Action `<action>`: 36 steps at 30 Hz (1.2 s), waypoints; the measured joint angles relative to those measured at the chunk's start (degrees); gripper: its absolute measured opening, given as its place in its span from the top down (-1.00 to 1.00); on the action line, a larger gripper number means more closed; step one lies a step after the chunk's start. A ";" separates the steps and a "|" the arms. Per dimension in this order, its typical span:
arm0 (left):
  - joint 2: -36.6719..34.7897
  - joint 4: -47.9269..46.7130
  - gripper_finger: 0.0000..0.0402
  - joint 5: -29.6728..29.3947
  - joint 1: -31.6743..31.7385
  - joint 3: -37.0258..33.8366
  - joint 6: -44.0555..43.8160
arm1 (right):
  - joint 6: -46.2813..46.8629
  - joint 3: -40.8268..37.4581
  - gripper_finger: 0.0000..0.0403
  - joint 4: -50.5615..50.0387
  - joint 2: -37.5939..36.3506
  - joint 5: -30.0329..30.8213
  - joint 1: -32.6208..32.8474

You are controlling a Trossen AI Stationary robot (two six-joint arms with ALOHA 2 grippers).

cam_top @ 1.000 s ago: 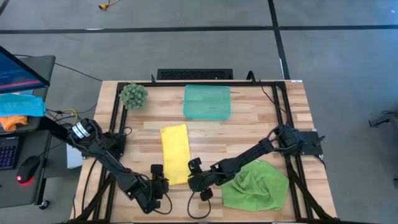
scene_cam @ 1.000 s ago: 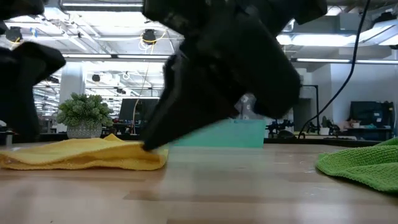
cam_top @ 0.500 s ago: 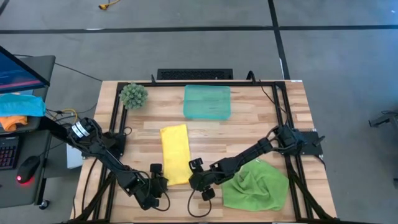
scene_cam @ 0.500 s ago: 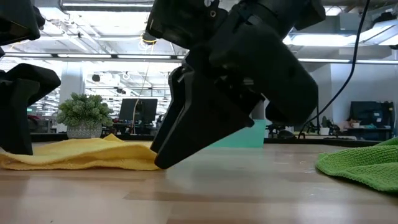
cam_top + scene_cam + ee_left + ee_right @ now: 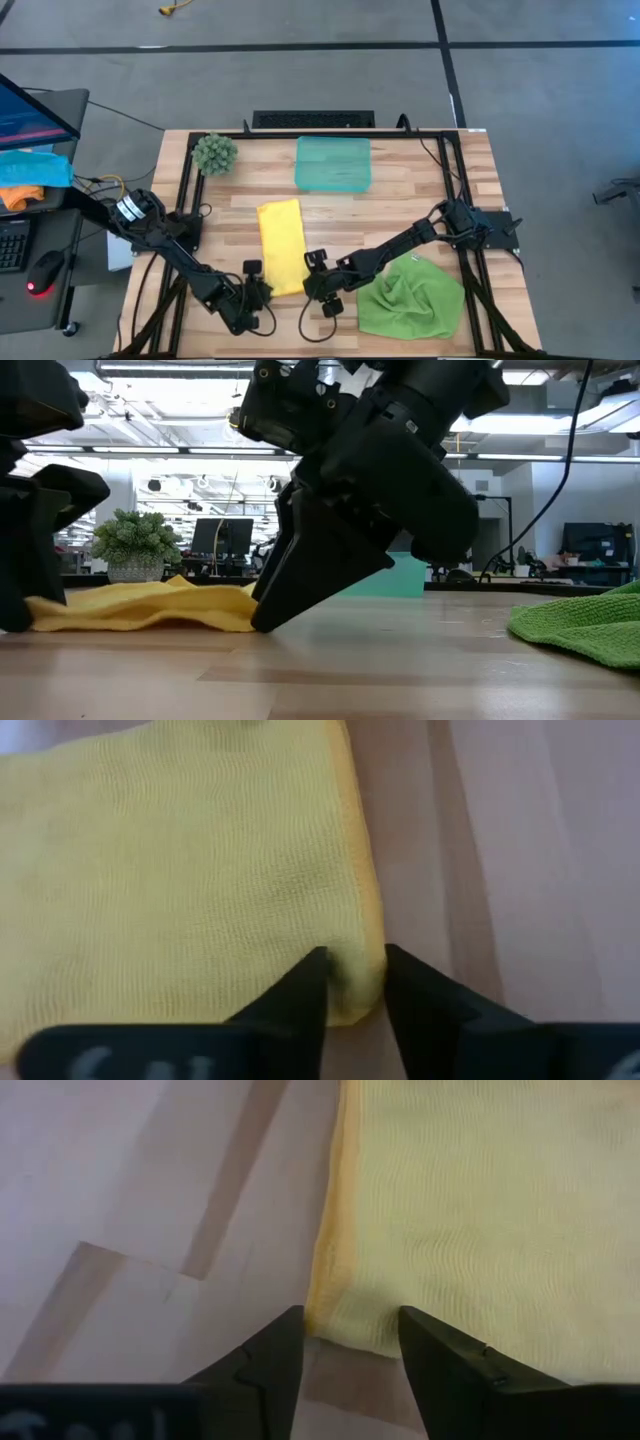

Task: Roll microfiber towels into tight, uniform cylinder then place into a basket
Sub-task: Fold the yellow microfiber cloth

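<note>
A bright yellow towel, folded into a long strip, lies flat on the wooden table, one short end toward the near edge. My left gripper is at its near left corner, closing on the cloth. My right gripper stands open at the near right corner, one fingertip on either side of it and touching nothing that I can see. The light green towel lies crumpled at the near right. The teal basket stands beyond the yellow towel's far end. My left gripper has the yellow towel's near left corner between its two fingers, and the cloth bunches up a little between the tips. The fingers slant down at it from the table's near left. The corner stays on the table and the towel lies flat beyond it.
A fuzzy green ball plant sits at the far left of the table. Black frame rails run along the left side and the right side. Bare wood lies between the two towels.
My left gripper has come down and in toward the yellow towel's near left corner. In the low view my right gripper's fingertips have sunk to the table at the towel's near right corner. The towel has stayed where it was.
</note>
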 joint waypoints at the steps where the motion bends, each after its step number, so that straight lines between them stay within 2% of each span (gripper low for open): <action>1: 0.01 -0.08 0.66 0.00 0.19 0.00 0.13 | -0.02 0.00 0.08 -0.05 0.00 0.16 0.00; 6: 0.04 -0.44 0.94 -0.50 0.32 -0.07 0.98 | -0.01 0.00 0.15 -0.05 0.00 0.14 0.11; 9: 0.04 -0.48 0.97 -0.89 0.33 -0.09 0.70 | 0.09 0.00 0.26 -0.07 0.00 0.14 0.15; 18: 0.05 -0.17 0.99 -0.95 0.31 -0.09 0.47 | 1.76 0.11 0.94 -0.11 -0.04 -0.03 -0.33; 23: 0.11 -2.07 0.99 -0.54 -0.03 1.25 0.49 | 2.86 1.59 0.87 -0.66 -0.04 -0.04 -0.25; 29: 0.11 -11.11 1.00 -0.56 -2.23 5.85 -2.30 | 3.00 5.91 0.96 -5.13 -0.10 0.21 1.18; 36: 0.11 -19.95 1.00 -1.29 -5.62 12.42 -5.77 | 3.02 10.72 0.92 -8.99 -0.17 1.94 3.95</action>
